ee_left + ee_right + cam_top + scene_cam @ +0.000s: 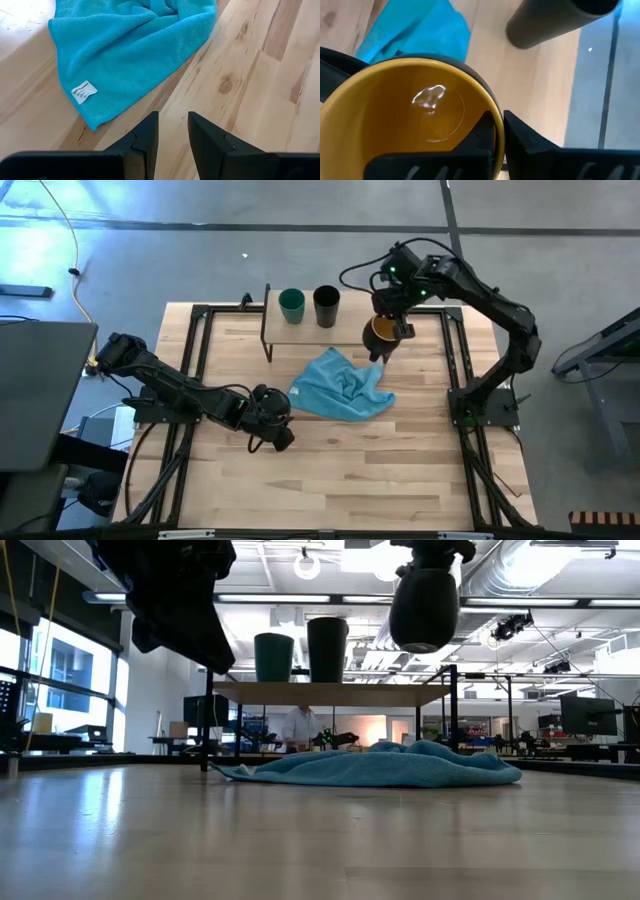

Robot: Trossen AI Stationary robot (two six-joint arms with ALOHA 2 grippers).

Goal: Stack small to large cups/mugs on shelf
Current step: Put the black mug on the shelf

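My right end effector [499,131] pinches the rim of the rigid, glossy dark mug with yellow-orange inside [382,330], held above the bench beside the shelf [330,693]; likely slippery and breakable.

High view: looks straight down from above on the whole counter [330,470] and both arms.
Low view: sits at counter height, facing level across to the room.
Left wrist view: close over the blue cloth [125,45].
Right wrist view: very close over the mug [415,125].
Shared: the cloth shows in all four.
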